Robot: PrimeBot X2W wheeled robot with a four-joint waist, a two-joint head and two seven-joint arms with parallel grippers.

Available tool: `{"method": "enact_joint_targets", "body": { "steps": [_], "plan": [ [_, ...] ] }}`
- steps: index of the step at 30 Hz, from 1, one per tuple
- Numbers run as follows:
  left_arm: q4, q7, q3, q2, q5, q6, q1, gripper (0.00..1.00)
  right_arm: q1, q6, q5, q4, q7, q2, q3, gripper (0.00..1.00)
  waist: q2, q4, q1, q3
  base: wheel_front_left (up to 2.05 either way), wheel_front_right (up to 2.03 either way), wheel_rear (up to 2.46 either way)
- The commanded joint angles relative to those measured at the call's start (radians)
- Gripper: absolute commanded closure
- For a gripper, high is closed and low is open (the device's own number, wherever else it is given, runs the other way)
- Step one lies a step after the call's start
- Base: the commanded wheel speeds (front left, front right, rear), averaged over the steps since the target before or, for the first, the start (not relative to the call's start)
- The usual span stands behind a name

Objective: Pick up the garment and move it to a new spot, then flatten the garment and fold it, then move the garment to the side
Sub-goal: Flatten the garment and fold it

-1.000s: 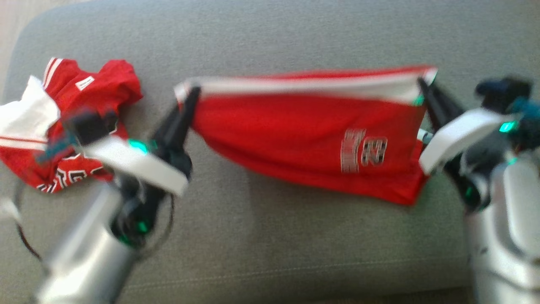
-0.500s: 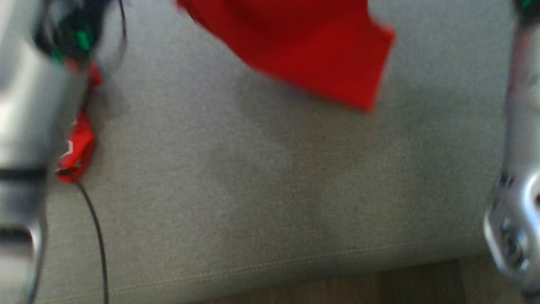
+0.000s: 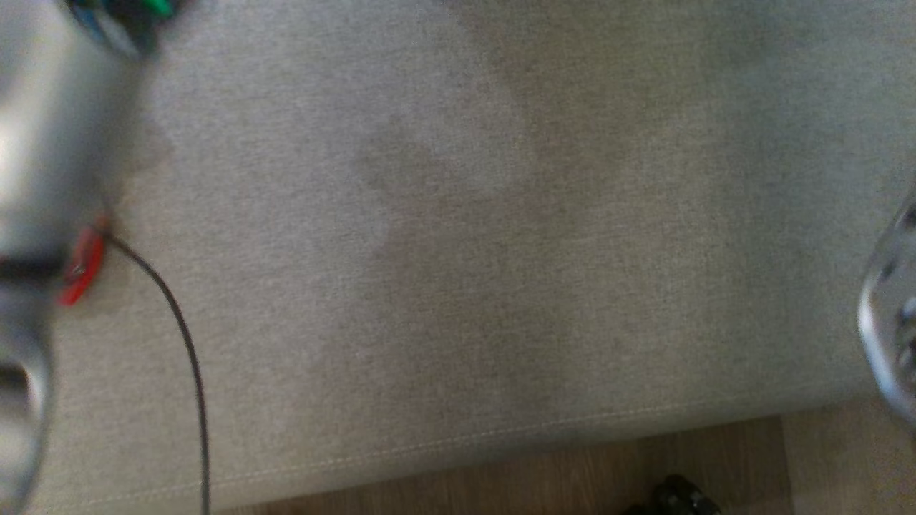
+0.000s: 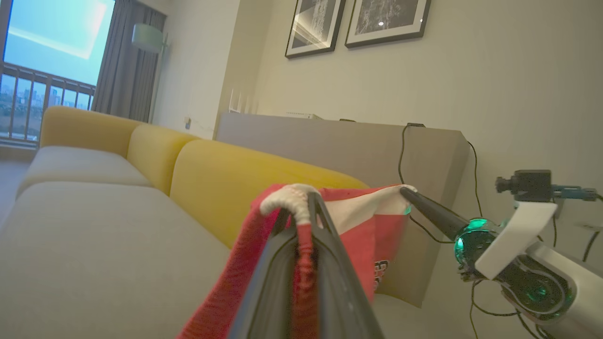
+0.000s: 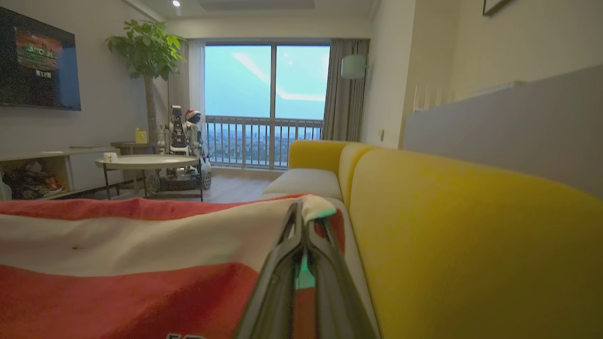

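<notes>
The garment (image 4: 372, 226) is red with a white band and a printed number. It hangs stretched in the air between my two grippers, above the grey sofa seat (image 3: 458, 250). In the left wrist view my left gripper (image 4: 308, 200) is shut on its white-trimmed edge, and my right gripper (image 4: 407, 190) pinches the far corner. In the right wrist view the right gripper (image 5: 299, 209) is shut on the garment (image 5: 141, 245), whose white band runs off to the left. The head view catches my left forearm (image 3: 50, 143) and a part of my right arm (image 3: 891, 322) at its edges.
A scrap of another red cloth (image 3: 82, 265) peeks out beside my left forearm, with a black cable (image 3: 186, 343) trailing over the seat. Yellow backrests (image 5: 471, 245) line the sofa, and a grey cabinet (image 4: 358, 146) stands behind. Wooden floor (image 3: 572, 472) runs along the seat's front edge.
My arms have swung up and away, so the stretched garment and both grippers have left the head camera's picture at the top. Both grippers have stayed shut.
</notes>
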Motion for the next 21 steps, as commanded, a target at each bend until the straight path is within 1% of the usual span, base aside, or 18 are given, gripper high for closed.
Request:
{"method": "enact_joint_targets", "body": {
  "steps": [1,3,5,8,11,16,19,21],
  "plan": [
    [-0.058,-0.004,0.028,0.043,-0.009,-0.006,0.04,1.0,0.057,0.0,0.025,-0.043,0.039,0.02,0.001,1.0,0.0,0.01,-0.0003,-0.012,0.0,0.0,0.0],
    [-0.117,-0.004,0.02,0.047,-0.013,-0.006,0.151,1.0,0.175,0.0,0.06,-0.085,0.111,0.01,-0.001,1.0,0.0,0.019,-0.0003,-0.02,0.0,0.0,0.0],
    [-0.174,-0.004,0.01,0.054,-0.015,-0.006,0.264,1.0,0.316,0.0,0.092,-0.15,0.19,0.0,0.021,1.0,0.0,0.024,-0.0003,-0.028,0.0,0.0,0.0],
    [-0.244,-0.005,0.021,0.063,-0.022,-0.006,0.434,1.0,0.541,0.0,0.158,-0.282,0.284,-0.012,0.07,1.0,0.0,0.021,-0.0003,-0.052,0.0,0.0,0.0],
    [-0.321,-0.005,0.038,0.079,-0.008,-0.006,0.586,1.0,0.75,0.0,0.227,-0.427,0.355,-0.014,0.091,1.0,0.0,0.014,-0.0003,-0.077,0.0,0.0,0.0],
    [-0.419,-0.005,0.114,0.065,0.002,-0.006,0.816,1.0,1.031,0.0,0.368,-0.62,0.419,-0.011,0.085,1.0,0.0,0.009,-0.0003,-0.134,0.0,0.0,0.0],
    [-0.472,-0.005,0.13,0.073,0.033,-0.006,0.929,1.0,1.157,0.0,0.431,-0.709,0.425,-0.016,0.059,1.0,0.0,0.008,-0.0003,-0.166,0.0,0.0,0.0],
    [-0.502,-0.005,0.12,0.087,0.061,-0.006,0.988,1.0,1.229,0.0,0.461,-0.757,0.43,-0.023,0.047,1.0,0.0,0.011,-0.0003,-0.182,0.0,0.0,0.0]
  ]
}}
